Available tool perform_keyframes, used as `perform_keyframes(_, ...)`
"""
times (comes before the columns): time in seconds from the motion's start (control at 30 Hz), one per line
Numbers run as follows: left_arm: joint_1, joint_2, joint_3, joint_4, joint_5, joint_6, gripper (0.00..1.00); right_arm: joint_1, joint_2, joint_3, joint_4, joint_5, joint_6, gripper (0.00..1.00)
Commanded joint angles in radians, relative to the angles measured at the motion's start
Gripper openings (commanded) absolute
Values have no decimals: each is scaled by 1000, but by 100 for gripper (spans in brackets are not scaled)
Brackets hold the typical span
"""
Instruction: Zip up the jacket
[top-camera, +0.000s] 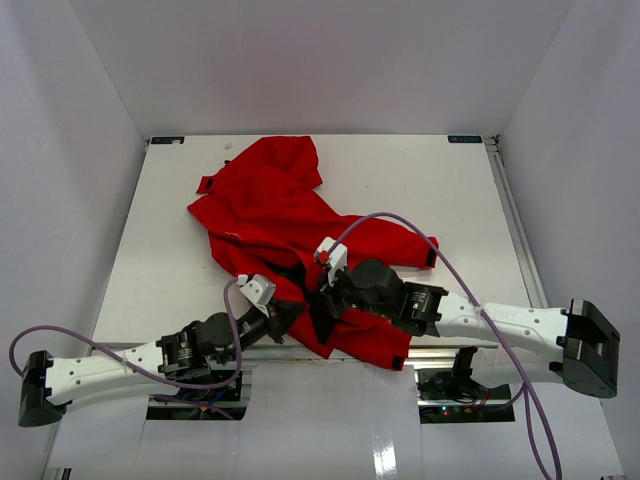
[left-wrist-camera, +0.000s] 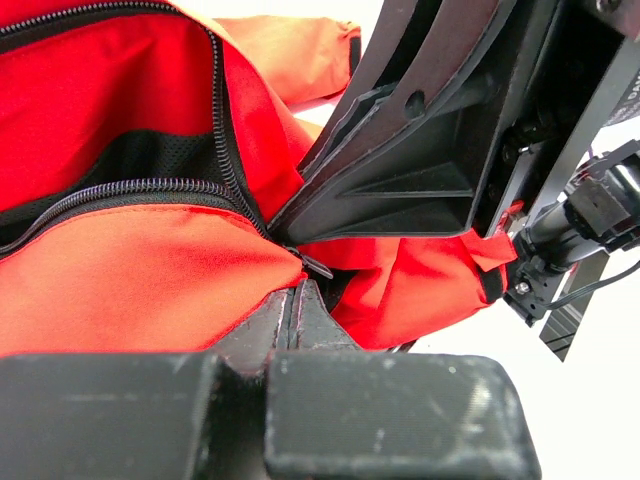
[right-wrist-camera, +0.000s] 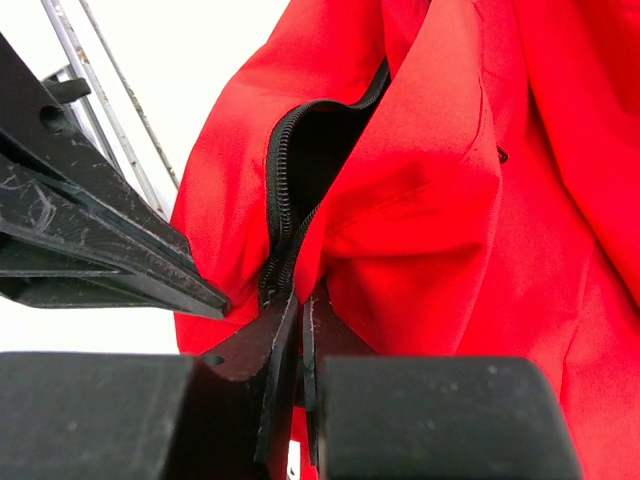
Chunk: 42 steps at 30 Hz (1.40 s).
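Note:
The red jacket (top-camera: 275, 215) lies crumpled on the white table, its dark zipper (left-wrist-camera: 150, 190) open over the black lining. In the left wrist view a small zipper pull (left-wrist-camera: 316, 265) sits where the two tracks meet. My left gripper (left-wrist-camera: 295, 292) is shut, its tips pinching the jacket's red edge just below that pull. My right gripper (right-wrist-camera: 300, 305) is shut on the bottom of the zipper (right-wrist-camera: 280, 190), where the tracks join. In the top view both grippers meet at the jacket's near hem, the left (top-camera: 292, 314) beside the right (top-camera: 327, 292).
The right gripper's black fingers (left-wrist-camera: 420, 150) fill the upper right of the left wrist view, nearly touching the left tips. The left fingers (right-wrist-camera: 100, 240) show at the left of the right wrist view. White walls enclose the table (top-camera: 450, 190). Cables loop over both arms.

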Motion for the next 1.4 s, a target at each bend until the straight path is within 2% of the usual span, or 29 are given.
perform_keyframes(0.0, -5, -18, -16, 19, 86, 2, 0, -12, -41, 15, 94, 18, -9, 8)
perform_keyframes(0.33, -5, 30, -16, 51, 116, 7, 0, -19, -91, 13, 121, 16, -3, 8)
perform_keyframes(1.37, -4, 102, -19, 108, 208, 24, 0, -88, -17, 99, 118, -57, 28, 8)
